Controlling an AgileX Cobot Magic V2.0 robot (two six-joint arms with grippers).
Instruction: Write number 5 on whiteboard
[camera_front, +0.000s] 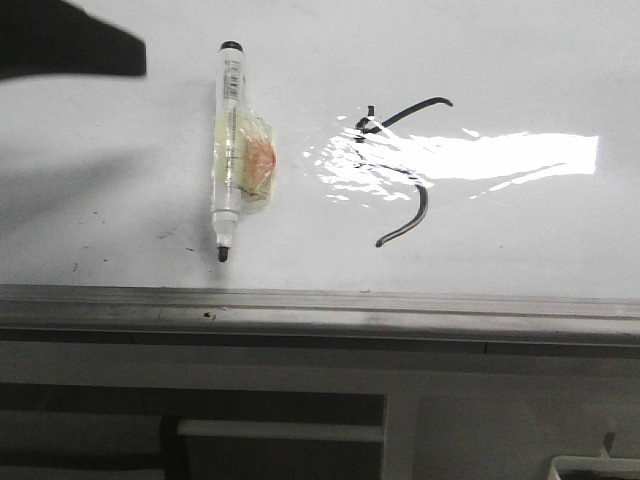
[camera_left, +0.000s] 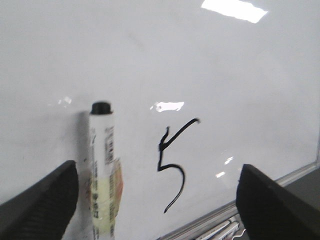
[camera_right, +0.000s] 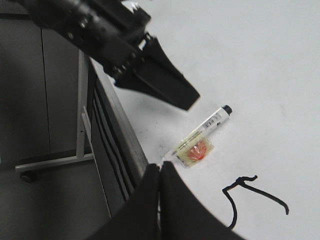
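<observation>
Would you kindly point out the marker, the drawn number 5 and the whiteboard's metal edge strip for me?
marker (camera_front: 228, 140): front view, on the middle of its barrel.
number 5 (camera_left: 176, 172): left wrist view, on the curved lower stroke.
whiteboard edge strip (camera_front: 400, 310): front view, on the grey strip's middle.

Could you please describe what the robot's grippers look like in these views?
The left gripper has broad, wedge-shaped black fingers with smooth inner faces. The right gripper has smooth, matte black fingers that taper to points. No markings or cables show on either.
</observation>
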